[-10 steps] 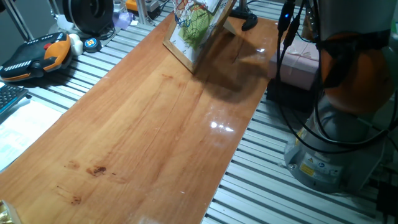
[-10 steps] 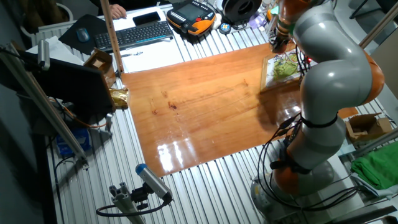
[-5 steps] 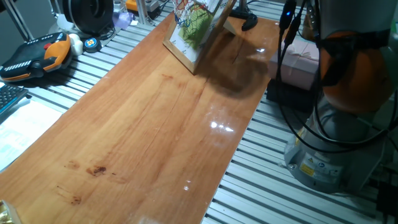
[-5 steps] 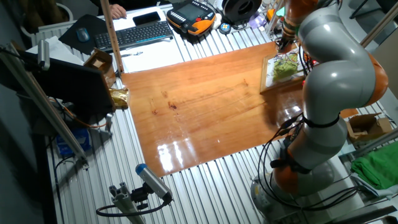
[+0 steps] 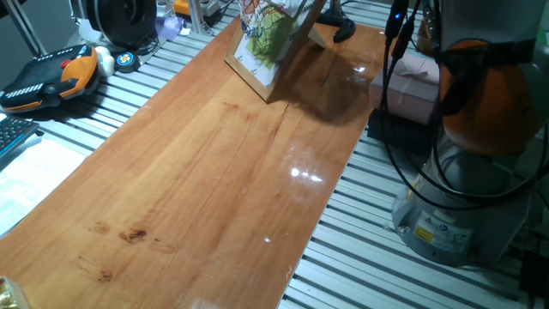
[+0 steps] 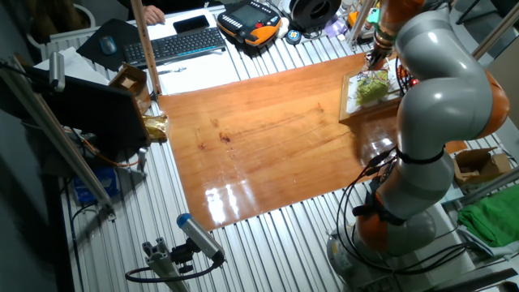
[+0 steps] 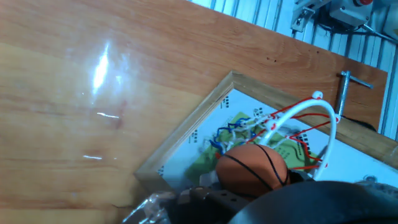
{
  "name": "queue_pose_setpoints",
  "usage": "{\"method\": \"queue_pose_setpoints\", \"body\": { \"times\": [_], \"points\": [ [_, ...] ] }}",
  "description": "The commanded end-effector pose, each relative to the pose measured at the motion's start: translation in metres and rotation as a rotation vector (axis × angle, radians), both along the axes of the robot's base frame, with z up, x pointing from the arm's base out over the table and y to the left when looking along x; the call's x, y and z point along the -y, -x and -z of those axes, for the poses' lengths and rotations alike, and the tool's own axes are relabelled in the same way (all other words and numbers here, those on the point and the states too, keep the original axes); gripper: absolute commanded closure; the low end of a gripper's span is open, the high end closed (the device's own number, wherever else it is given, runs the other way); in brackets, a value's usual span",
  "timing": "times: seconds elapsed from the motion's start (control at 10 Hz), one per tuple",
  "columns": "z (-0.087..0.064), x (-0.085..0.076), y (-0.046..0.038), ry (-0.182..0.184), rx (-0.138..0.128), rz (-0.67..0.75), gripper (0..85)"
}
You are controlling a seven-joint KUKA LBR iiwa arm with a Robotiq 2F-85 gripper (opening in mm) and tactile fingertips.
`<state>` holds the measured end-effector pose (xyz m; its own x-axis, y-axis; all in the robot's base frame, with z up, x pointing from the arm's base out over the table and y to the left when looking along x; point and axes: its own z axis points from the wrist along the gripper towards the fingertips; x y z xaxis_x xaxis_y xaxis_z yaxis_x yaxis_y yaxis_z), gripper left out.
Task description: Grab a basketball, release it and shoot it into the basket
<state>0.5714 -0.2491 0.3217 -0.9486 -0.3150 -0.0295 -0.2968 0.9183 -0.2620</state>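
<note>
The basketball [image 7: 252,169], small and orange with dark seams, sits low in the hand view, right at my gripper [image 7: 273,198], whose dark fingers cover its lower edge and look shut on it. Just beyond it to the right is the basket [image 7: 311,127], a white hoop with a red, white and blue net. The hoop is fixed to the tilted wood-framed board [image 7: 186,137] with a green drawing. In the other fixed view my gripper [image 6: 375,58] hangs over the board [image 6: 369,89] at the table's far right. The board [image 5: 266,43] shows at the top of one fixed view, where the ball is hidden.
An orange-and-black pendant [image 5: 51,75] lies on the slatted bench to the left, with a keyboard [image 6: 182,45] near it. The arm's base [image 5: 463,197] and its cables stand off the table's right edge. A pink box [image 5: 412,86] and a metal bolt [image 7: 344,93] sit behind the board.
The arm has swung further over the board, carrying the gripper towards the hoop. Its shadow on the table has shrunk towards the board.
</note>
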Motion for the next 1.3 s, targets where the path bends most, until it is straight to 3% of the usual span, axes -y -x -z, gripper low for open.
{"method": "queue_pose_setpoints", "body": {
  "times": [0.0,0.3,0.6,1.1,1.2],
  "points": [
    [0.0004,0.001,0.0002,-0.004,0.003,-0.001,84.3],
    [0.0021,0.0055,0.0027,-0.03,-0.028,-0.062,84.3],
    [0.0023,0.0057,0.003,-0.04,-0.037,-0.069,83.7],
    [0.0026,0.0049,0.0019,-0.047,-0.04,-0.048,64.7],
    [0.0026,0.0049,0.002,-0.05,-0.036,-0.041,57.3]
  ]
}}
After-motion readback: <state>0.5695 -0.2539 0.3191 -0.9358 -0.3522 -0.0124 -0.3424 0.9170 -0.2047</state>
